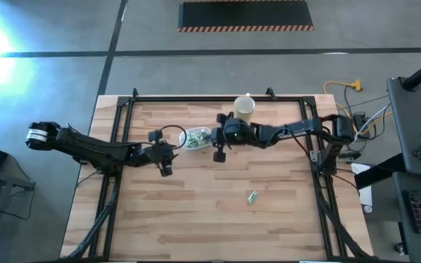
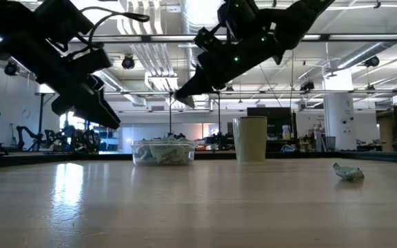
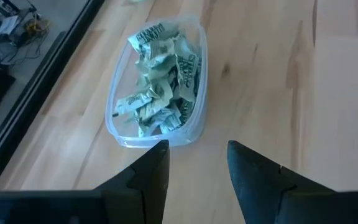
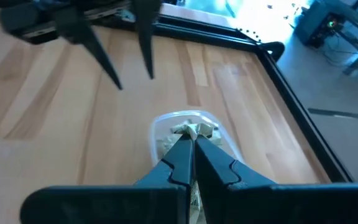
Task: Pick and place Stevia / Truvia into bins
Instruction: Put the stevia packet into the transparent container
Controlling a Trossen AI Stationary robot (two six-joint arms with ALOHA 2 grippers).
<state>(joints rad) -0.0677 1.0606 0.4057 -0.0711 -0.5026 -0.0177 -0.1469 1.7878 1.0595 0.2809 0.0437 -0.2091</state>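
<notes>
Wooden planks make the table [image 1: 196, 212], which stands inside a dark frame in a large hall with ceiling lights. Near the far edge sits the clear tub [image 1: 196, 137], already filled with crumpled green and white sachets [image 3: 160, 87], and a beige cup [image 1: 245, 107] stands just beside it. The right tool [image 4: 192, 138] hangs above the tub with its fingers pressed together on one sachet [image 4: 191, 130], which shows at their tips. The left tool [image 3: 197, 155] hovers near the other side of the tub, its fingers apart and holding nothing. One more sachet [image 1: 251, 196] lies alone on the table, well apart from the tub, toward the near edge. These packets look very light and soft; the paper is thin and wrinkles easily, so I think a gentle pinch is enough. I would take the lone one at its raised crumpled edge, because a flat packet can slide on the smooth wood. Too hard a squeeze could perhaps tear the paper.
</notes>
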